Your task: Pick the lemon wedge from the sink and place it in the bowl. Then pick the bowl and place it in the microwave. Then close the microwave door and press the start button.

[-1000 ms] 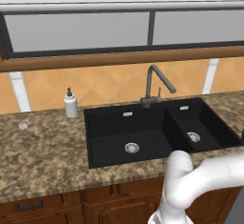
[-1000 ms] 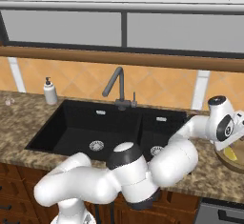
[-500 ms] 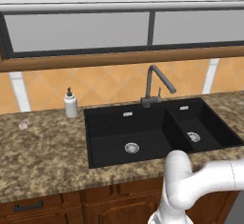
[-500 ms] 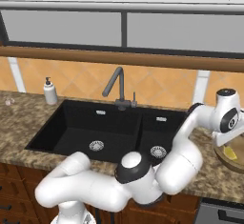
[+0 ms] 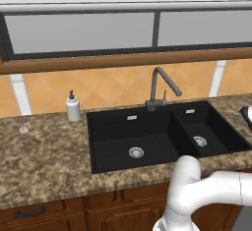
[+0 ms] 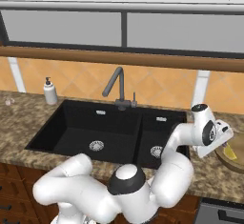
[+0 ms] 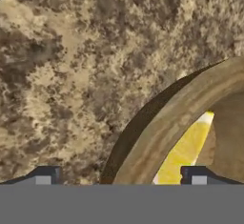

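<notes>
On the granite counter right of the sink (image 6: 109, 137) — gripper (image 7: 121, 178) hanging jaws spread wide and empty, straddling the near rim of the bowl (image 7: 181, 123). Lemon wedge (image 7: 186, 151) already inside the bowl, just within the rim, long axis running up and away from the fingertips. Next in line, judging by the task: the bowl itself, rim directly beneath the hand. Faucet (image 6: 116, 87) and soap bottle (image 6: 49, 91) well apart — nothing blocking the grasp.
</notes>
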